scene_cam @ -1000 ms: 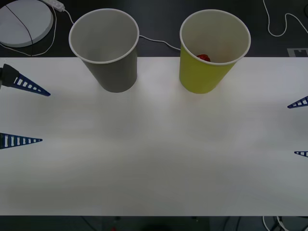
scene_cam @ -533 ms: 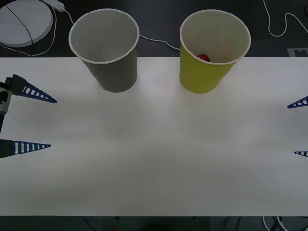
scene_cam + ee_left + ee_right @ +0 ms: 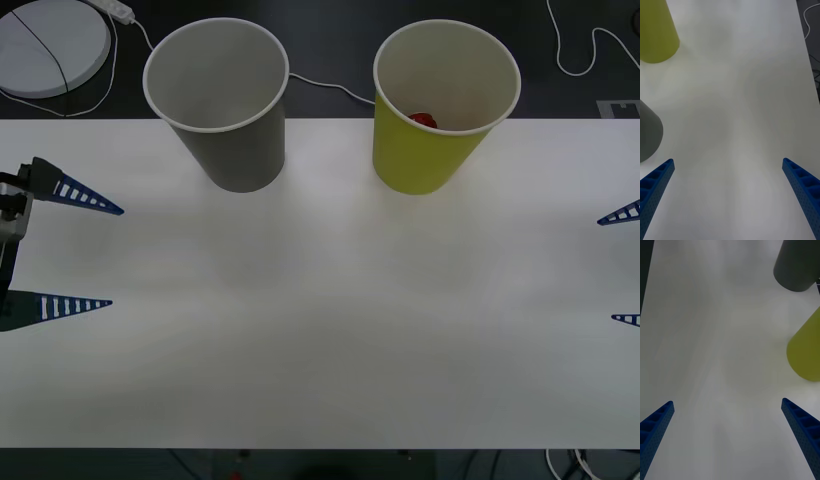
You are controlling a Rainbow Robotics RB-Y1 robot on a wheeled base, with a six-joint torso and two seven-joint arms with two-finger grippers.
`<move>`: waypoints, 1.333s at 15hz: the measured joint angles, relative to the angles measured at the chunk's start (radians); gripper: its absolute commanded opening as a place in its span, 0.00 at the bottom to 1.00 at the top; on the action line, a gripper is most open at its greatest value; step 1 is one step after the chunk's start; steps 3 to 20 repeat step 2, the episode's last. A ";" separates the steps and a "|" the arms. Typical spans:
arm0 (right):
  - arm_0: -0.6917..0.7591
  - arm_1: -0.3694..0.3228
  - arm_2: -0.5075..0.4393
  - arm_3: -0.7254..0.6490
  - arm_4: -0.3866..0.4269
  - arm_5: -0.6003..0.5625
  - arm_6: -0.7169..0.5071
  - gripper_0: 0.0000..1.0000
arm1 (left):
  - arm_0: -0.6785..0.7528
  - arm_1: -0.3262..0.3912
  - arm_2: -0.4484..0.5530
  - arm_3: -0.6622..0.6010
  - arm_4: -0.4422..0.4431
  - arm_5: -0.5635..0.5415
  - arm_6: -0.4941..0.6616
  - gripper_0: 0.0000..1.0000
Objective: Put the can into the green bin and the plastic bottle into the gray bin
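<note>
At the table's left edge, the left gripper hovers spread wide, empty; the right gripper likewise. Inside the green bin sits the red can, beside the gray bin.

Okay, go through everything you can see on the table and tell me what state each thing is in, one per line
can: inside the green bin, just a red bit visible.
green bin: upright, holds the can.
gray bin: upright, nothing visible inside.
left claw: open, empty, over the table's left edge.
right claw: open, empty, at the table's right edge.
table: bare white top in front of the bins.
</note>
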 measured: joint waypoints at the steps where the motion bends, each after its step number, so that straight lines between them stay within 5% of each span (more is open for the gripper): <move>1: 0.000 0.000 0.000 0.000 0.000 0.000 0.000 1.00 | 0.000 0.000 0.000 0.000 0.000 0.000 0.000 1.00; 20: 0.000 0.000 0.000 0.000 0.000 0.000 0.000 1.00 | 0.000 0.000 0.000 0.000 0.000 0.000 0.000 1.00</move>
